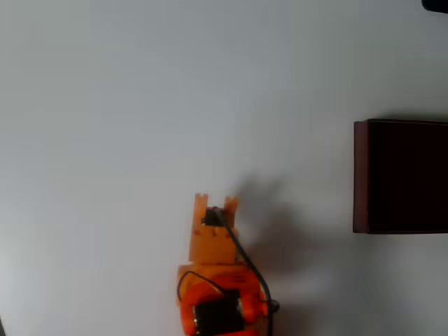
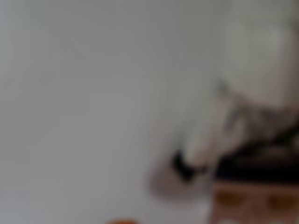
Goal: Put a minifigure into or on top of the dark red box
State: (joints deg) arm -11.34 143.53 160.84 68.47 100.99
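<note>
Gripper: my orange gripper (image 1: 216, 203) sits low in the overhead view, a little left of centre, with its two fingertips pointing up the picture. I see a small notch between the tips, but I cannot tell whether the jaws are spread or pressed together, or whether anything sits between them.
Arm: the orange arm (image 1: 220, 308) runs from the bottom edge up to the gripper, with a black motor block on it and a black cable (image 1: 241, 252) trailing down its right side.
Box: the dark red box (image 1: 360, 175) stands at the right edge of the overhead view, partly cut off by the frame. Its thin maroon left wall shows clearly and its inside looks nearly black. It is well apart from my gripper, to the right and slightly higher in the picture.
Minifigure: in the wrist view, which is badly out of focus, I make out a pale, mostly white shape with dark marks (image 2: 210, 144) right of centre. I take it for the minifigure, though the blur hides its pose and whether anything touches it.
Finger: an orange-brown block (image 2: 254, 200) fills the lower right corner of the wrist view, just below and right of the pale shape.
Table: the white table (image 1: 105, 105) lies under everything, with the arm's soft shadow falling to the right of the gripper.
</note>
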